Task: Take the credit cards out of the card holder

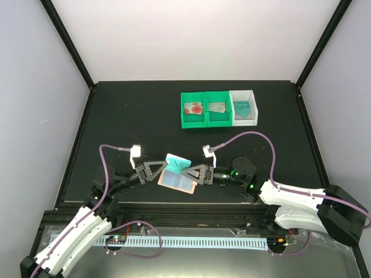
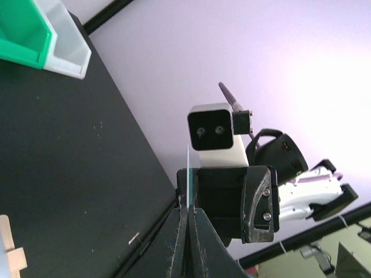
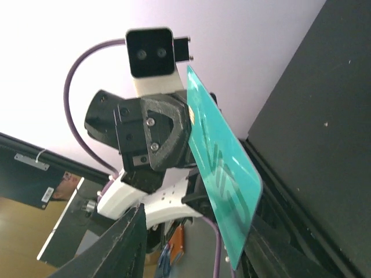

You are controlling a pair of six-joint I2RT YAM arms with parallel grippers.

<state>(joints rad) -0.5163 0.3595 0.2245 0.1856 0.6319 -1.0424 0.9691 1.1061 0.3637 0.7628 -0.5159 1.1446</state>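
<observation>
credit card (image 3: 223, 174) edge-on in left tool (image 2: 186, 215) — card holder (image 1: 178, 182) near.

The near middle of the counter (image 1: 127, 110) is blocked by the left pincer (image 1: 166, 168) and the right pincer (image 1: 182, 172), set tip to tip, the gap being filled by a teal card (image 1: 177, 160). The far right is taken by three bins (image 1: 219, 109); bare room is left at the far left.

bright even light, wrist view backgrounds overexposed.
</observation>
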